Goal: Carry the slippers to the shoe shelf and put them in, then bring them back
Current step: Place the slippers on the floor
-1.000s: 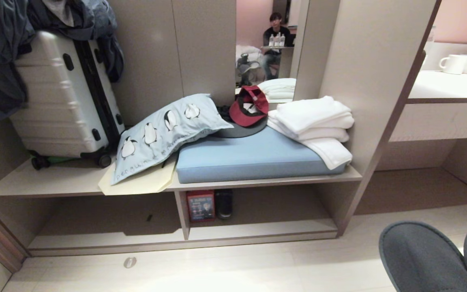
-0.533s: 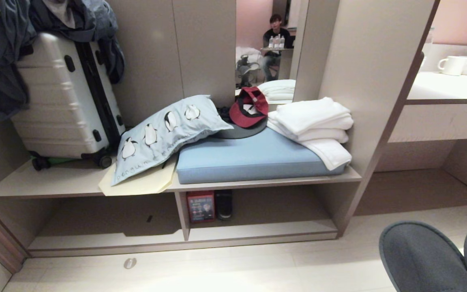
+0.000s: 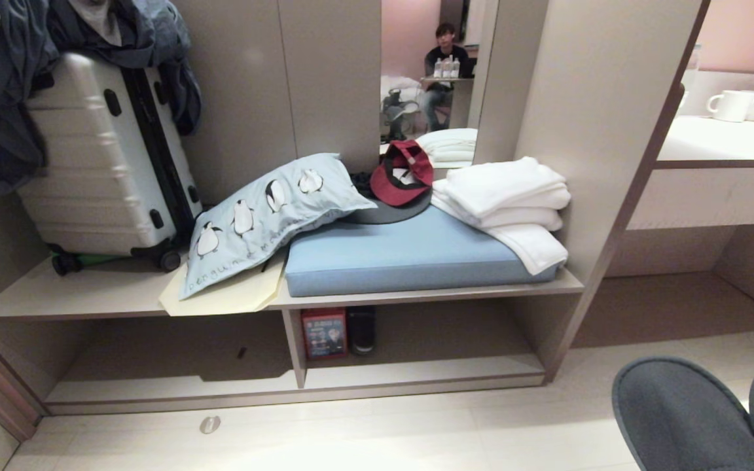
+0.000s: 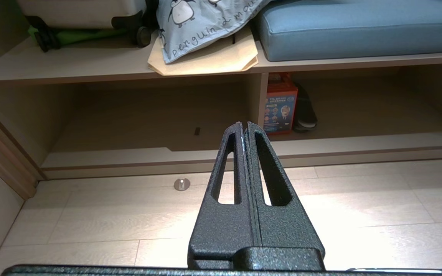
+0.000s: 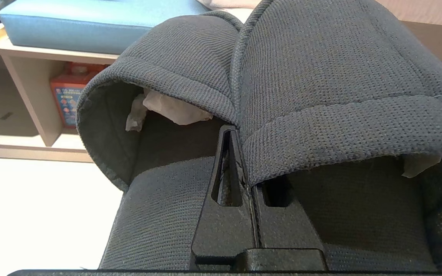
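Nothing has moved in the last second, beyond a slight drift of the head view. The right claw [image 5: 244,132] is clamped on the slippers [image 5: 301,76], both carried low at the robot's right — well short of the shoe shelf [image 3: 416,369]. Every placing step remains. The left claw [image 4: 246,128] is pressed shut, empty. The right slipper is cut off.

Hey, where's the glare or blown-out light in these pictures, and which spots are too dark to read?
Right wrist view: floor beside the slippers is blown out white. Left wrist view: bright glare patch on the floor planks. Head view: the shoe shelf recess sits in shadow.
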Tool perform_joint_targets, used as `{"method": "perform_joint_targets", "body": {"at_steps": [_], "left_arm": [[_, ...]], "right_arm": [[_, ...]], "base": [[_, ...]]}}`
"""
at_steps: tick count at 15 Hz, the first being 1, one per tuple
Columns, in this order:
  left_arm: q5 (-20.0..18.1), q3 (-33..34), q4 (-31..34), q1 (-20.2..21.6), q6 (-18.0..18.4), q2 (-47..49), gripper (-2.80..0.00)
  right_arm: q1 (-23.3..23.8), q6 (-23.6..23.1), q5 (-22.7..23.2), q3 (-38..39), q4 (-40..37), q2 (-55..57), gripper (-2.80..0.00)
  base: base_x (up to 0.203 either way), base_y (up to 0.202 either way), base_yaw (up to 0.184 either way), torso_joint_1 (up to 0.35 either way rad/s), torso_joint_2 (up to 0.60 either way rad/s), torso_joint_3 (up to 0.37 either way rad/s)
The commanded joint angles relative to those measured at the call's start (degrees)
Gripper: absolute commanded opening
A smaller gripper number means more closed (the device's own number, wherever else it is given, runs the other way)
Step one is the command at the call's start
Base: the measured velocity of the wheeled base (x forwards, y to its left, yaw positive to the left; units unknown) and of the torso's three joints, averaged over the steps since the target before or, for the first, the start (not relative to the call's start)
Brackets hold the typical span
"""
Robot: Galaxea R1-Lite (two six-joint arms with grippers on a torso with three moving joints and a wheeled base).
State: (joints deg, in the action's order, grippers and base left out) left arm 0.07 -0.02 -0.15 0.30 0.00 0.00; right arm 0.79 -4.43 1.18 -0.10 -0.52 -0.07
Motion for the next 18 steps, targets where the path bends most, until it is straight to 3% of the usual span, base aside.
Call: {"method": "perform_joint_targets", "body": {"at_steps": [1, 9, 18], "left_arm": [[0.0, -0.1, 0.0, 0.0, 0.0, 0.0, -2.80], [0.0, -0.1, 0.0, 0.0, 0.0, 0.0, -2.80], [0.0, 0.0, 0.0, 0.0, 0.0, 0.0, -2.80]], "right_arm": [[0.0, 0.0, 0.0, 0.0, 0.0, 0.0, -2.80], [0.0, 0.0, 0.0, 0.0, 0.0, 0.0, -2.80], [0.0, 0.0, 0.0, 0.0, 0.0, 0.0, -2.80]], "base": [[0.000, 0.000, 0.000, 0.000, 0.00, 0.000], [0.000, -0.019, 0.001, 0.001, 0.00, 0.001], [0.000, -0.194, 0.002, 0.003, 0.00, 0.002]]}}
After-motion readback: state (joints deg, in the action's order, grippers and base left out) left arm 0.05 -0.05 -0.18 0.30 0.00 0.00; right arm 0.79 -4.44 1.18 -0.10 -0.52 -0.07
